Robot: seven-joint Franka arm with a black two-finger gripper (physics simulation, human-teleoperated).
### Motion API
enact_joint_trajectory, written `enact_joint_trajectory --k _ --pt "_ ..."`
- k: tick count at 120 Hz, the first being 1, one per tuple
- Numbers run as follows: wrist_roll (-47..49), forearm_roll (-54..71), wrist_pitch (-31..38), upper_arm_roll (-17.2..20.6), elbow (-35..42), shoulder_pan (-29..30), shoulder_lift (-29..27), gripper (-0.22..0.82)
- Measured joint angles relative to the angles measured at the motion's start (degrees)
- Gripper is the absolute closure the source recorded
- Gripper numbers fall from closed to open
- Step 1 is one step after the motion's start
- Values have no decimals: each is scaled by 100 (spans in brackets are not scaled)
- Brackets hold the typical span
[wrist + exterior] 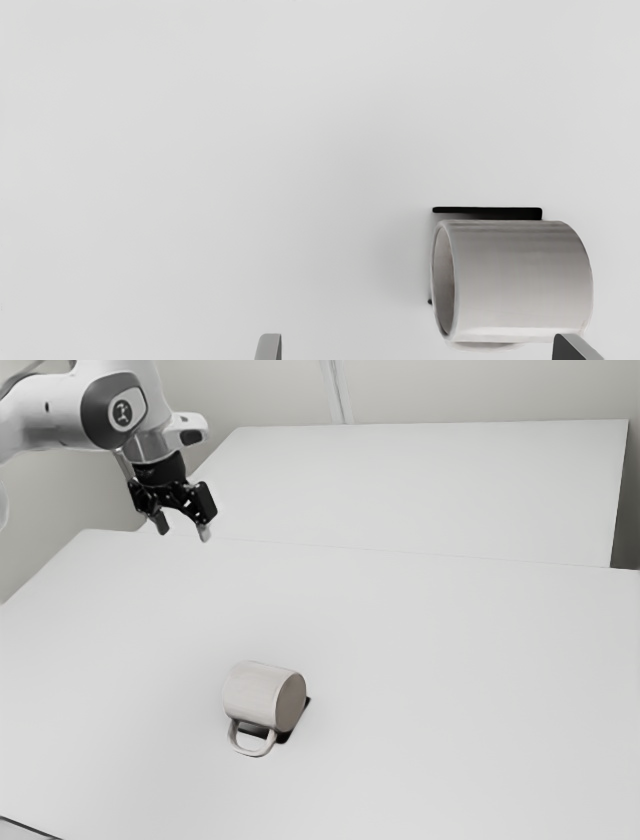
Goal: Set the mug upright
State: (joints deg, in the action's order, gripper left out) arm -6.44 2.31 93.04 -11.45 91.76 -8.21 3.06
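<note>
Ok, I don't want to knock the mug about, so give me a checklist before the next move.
1. Gripper open: ok.
2. Gripper at the mug: not ok, it hangs well away, toward the exterior view's upper left.
3. Mug upright: not ok, it lies on its side.
4. Handle located: ok, on the side nearer the exterior camera.
5. Black strip beside the mug harmless: cannot tell, its nature is unclear.

Below my hand, the mug is looking like smooth baked clay, with a soft shine along its side. Under it, the table is looking smooth and matt. My black gripper is looking hard and a bit shiny, its grey fingertips like smooth metal. Above it, my arm is showing smooth white plastic.
</note>
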Motion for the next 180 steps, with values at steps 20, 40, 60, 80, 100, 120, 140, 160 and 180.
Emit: enact_joint_trajectory --k 20,40,60,80,100,120,140,160,180 --pt "-301 -145 237 -31 548 316 -354 2" --pt "-416 -1005 507 -84 1843 356 -1113 2" --pt "-540 -2427 578 -376 2728 663 -1174 2" --pt "-869 -3495 314 -648 2957 864 -701 2" --pt "-1425 -4096 92 -685 3247 915 -332 2" --pt "-1967 -4351 28 -700 3411 978 -6 2" --pt "-2425 -4604 119 -700 3386 999 162 3" --pt "-2814 -4929 280 -692 3389 862 351 3" --pt "-3112 -5208 355 -692 3387 761 514 3"
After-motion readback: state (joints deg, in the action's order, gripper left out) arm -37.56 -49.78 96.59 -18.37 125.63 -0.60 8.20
